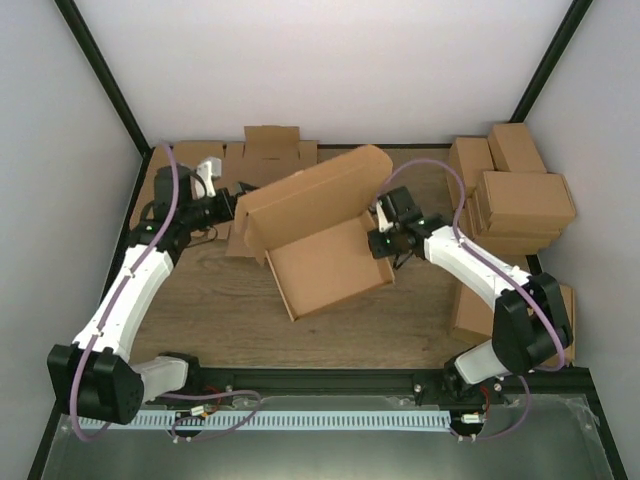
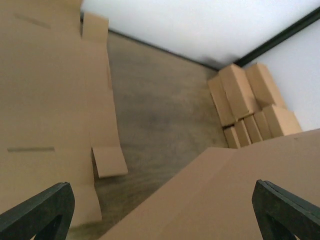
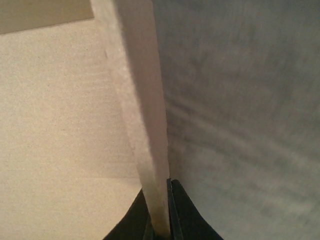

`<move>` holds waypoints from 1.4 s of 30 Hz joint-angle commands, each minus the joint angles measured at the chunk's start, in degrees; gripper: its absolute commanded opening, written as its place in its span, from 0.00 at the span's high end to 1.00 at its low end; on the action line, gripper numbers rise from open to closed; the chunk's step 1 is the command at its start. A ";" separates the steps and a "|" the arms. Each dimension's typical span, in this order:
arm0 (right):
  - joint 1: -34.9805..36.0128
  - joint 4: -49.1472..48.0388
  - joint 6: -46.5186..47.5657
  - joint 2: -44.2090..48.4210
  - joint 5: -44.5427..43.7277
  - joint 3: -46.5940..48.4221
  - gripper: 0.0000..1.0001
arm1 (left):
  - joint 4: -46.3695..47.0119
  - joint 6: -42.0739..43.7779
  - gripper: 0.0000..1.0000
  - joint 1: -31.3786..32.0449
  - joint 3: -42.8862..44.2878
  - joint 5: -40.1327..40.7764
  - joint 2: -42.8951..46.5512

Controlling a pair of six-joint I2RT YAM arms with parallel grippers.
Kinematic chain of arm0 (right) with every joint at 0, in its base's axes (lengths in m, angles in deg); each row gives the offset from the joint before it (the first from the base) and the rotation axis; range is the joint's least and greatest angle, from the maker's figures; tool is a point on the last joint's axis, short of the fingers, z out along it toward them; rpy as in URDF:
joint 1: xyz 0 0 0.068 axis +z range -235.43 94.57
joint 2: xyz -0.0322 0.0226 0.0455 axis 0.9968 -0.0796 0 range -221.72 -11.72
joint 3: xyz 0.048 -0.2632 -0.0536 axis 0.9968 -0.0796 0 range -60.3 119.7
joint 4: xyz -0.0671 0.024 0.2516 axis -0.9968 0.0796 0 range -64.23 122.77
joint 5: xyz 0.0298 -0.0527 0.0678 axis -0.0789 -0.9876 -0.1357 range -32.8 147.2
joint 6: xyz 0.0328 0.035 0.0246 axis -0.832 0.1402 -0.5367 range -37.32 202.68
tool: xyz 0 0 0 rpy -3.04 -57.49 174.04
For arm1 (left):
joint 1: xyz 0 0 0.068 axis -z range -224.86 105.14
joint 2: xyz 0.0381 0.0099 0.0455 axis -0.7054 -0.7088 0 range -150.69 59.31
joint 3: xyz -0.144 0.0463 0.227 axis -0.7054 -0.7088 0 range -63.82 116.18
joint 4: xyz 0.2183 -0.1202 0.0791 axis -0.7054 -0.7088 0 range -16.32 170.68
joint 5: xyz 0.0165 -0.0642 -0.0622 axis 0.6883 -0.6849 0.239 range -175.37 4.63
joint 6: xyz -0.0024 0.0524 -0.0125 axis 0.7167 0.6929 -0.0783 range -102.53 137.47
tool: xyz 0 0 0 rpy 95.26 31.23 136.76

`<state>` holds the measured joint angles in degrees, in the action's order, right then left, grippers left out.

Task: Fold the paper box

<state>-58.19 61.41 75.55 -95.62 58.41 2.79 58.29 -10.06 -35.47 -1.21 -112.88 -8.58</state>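
Paper box [image 1: 325, 265] in the middle of the table [image 1: 400, 325], base tilted up off the wood, big lid panel raised and tilted over the far side. Right gripper [image 3: 160, 200] clenched on the edge of the box's right wall, cardboard pinched between both fingers. Left gripper [image 2: 161, 187] spread wide at the lid's left end, grasping nothing. Flat cardboard sheets [image 1: 270, 150] behind, stacked cartons [image 1: 515, 195] at right.

No legible text, label, brand mark, number or sign is found in any view. The paper box [image 1: 330, 265] and the stacked cartons [image 1: 520, 200] are seen as plain brown cardboard.
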 commanded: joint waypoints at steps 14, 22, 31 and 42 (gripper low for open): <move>0.78 -4.73 -14.85 -2.33 -2.48 -11.26 0.71 | 8.20 -4.33 0.00 0.82 -19.18 7.48 7.86; 3.63 -5.93 -15.09 -3.27 -6.25 -14.58 0.55 | 6.40 -3.15 0.00 1.77 -21.20 8.45 10.63; 8.09 -8.19 -19.07 -4.52 -19.62 -15.98 0.90 | 6.51 -5.51 0.00 4.16 -23.97 10.42 12.56; 8.35 -12.73 -21.70 -3.34 -15.96 -16.34 0.92 | 5.78 -8.23 0.00 16.11 -25.58 19.51 13.06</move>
<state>-50.08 52.21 56.40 -99.31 42.50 -14.11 64.23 -16.57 -22.10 -26.13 -98.13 3.31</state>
